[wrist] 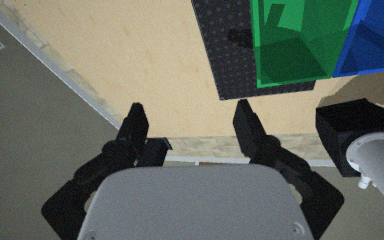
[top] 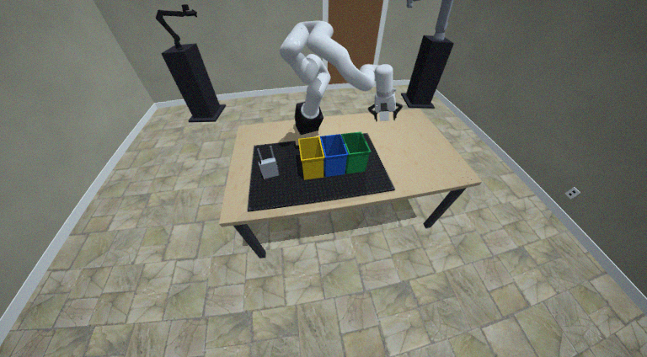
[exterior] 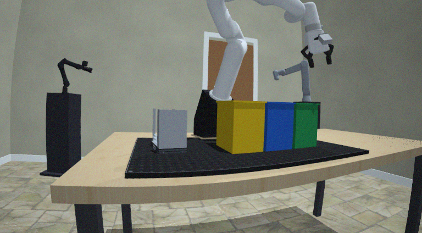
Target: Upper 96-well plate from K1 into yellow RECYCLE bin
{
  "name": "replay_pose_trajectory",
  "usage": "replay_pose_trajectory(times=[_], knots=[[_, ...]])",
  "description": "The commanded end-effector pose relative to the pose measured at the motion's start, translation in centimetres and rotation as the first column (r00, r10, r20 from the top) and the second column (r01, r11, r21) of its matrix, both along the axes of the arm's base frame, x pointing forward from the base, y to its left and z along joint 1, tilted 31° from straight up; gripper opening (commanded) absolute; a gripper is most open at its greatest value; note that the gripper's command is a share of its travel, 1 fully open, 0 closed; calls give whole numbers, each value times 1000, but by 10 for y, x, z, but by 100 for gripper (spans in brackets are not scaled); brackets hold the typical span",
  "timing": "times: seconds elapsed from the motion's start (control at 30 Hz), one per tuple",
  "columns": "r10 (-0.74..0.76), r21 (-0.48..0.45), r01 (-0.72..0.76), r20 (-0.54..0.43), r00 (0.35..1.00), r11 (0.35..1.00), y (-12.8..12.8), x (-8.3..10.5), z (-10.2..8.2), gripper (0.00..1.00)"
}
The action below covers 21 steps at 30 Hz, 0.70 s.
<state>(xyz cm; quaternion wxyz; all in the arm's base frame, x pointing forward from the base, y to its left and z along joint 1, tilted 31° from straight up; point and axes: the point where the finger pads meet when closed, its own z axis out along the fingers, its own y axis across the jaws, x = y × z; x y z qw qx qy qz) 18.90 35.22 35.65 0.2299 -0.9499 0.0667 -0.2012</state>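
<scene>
The stack rack K1 (top: 267, 163) is a grey box with thin posts on the left part of the black mat; it also shows in the exterior view (exterior: 170, 133). Its plates are too small to make out. The yellow bin (top: 311, 157) stands in a row with the blue bin (top: 334, 153) and the green bin (top: 356, 151). The yellow bin (exterior: 240, 126) is the one nearest the rack. My gripper (top: 384, 114) is open and empty, high above the table's far right part, beyond the green bin (wrist: 295, 42). It shows in the wrist view (wrist: 192, 117) with fingers wide apart.
The arm's black base (top: 307, 118) stands at the table's far edge behind the yellow bin. Two black pedestals with small arms (top: 190, 79) (top: 428, 69) stand on the floor behind the table. The black mat (top: 317, 177) covers the table's left and middle.
</scene>
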Motion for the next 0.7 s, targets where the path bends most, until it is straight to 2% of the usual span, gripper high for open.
replay_pose_trajectory(times=[0.0,0.53,0.57,0.67], knots=[[0,4,0,2,1000,1000,0,0,2,100],[0,4,0,2,1000,1000,0,0,2,100],[7,-29,-7,6,1000,1000,-2,4,1,100],[8,-31,-7,7,1000,999,-8,17,-3,100]])
